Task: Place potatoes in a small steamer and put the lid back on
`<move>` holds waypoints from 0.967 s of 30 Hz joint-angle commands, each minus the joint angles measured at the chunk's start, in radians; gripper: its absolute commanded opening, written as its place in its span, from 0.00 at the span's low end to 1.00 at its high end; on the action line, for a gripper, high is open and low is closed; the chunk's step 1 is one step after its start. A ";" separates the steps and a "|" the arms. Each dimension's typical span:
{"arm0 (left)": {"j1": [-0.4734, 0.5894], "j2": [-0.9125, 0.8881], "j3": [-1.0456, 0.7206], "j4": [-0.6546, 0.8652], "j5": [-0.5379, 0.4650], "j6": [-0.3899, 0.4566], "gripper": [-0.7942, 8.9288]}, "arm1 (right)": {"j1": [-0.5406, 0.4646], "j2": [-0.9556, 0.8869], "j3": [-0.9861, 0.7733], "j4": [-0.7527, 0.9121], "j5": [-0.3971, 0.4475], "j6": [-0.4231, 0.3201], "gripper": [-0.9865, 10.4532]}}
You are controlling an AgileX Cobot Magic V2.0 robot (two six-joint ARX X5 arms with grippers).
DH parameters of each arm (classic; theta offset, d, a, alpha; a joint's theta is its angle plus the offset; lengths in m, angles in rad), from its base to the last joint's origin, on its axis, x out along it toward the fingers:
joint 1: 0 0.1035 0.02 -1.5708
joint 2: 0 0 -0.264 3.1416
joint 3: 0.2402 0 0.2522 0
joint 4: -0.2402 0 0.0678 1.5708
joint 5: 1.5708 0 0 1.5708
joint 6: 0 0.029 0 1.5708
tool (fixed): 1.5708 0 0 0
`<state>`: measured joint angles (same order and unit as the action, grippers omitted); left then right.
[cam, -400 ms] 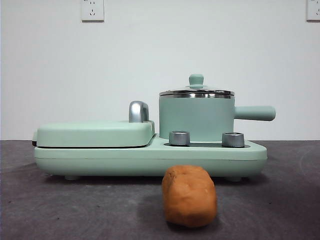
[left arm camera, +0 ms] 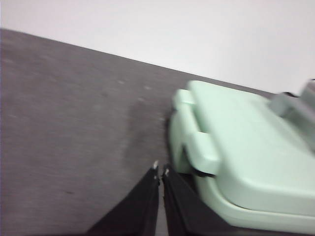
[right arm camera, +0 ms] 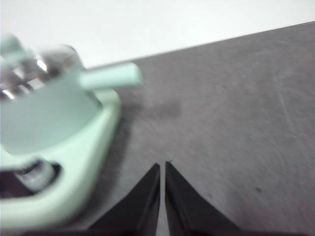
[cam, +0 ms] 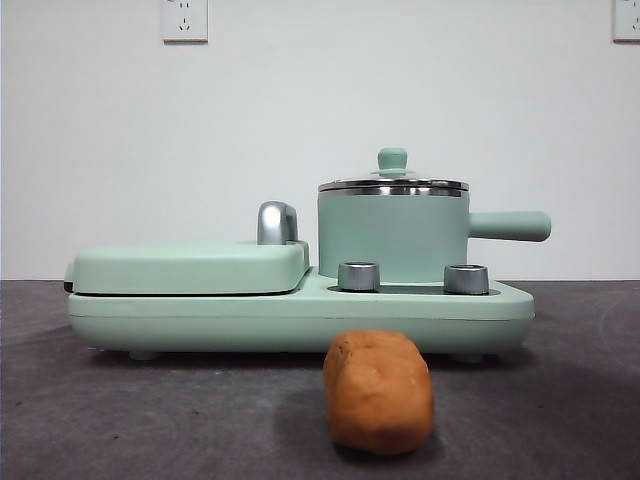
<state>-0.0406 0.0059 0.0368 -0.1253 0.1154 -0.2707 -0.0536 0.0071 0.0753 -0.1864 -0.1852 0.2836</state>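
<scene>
Both arms waiting off the appliance, jaws pressed together and empty; potato on the table, steamer lidded.

Left gripper [left arm camera: 160, 171]: jaws closed tip to tip, holding nothing, over bare table [left arm camera: 74, 123] just off the griddle end of the mint-green cooker base [left arm camera: 231, 196]. Right gripper [right arm camera: 162, 167]: likewise closed and empty, beside the cooker's other end, below the steamer's straight handle [right arm camera: 110, 77]. Neither shows in the front view, so both sit clear of the work area, probably a start pose. Small steamer [cam: 392, 238] stands on the cooker base behind two steel knobs [cam: 359, 276], lid [cam: 393, 184] seated on its rim, so the lid must come off first. Potato [cam: 380, 392] lies on the table in front of the cooker, below the steamer, apart from the base, reachable by either arm. Closed griddle cover [cam: 190, 266] sits beside the steamer, not involved.
</scene>
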 commanded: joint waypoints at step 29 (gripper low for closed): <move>-0.112 0.654 0.762 -0.354 0.511 0.072 0.11 | 0.015 0.599 0.821 -0.482 -0.588 -0.227 0.17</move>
<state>-0.1482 0.6510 0.7811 -0.4881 0.6125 -0.2192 -0.0444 0.6041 0.8757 -0.6701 -0.7677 0.1207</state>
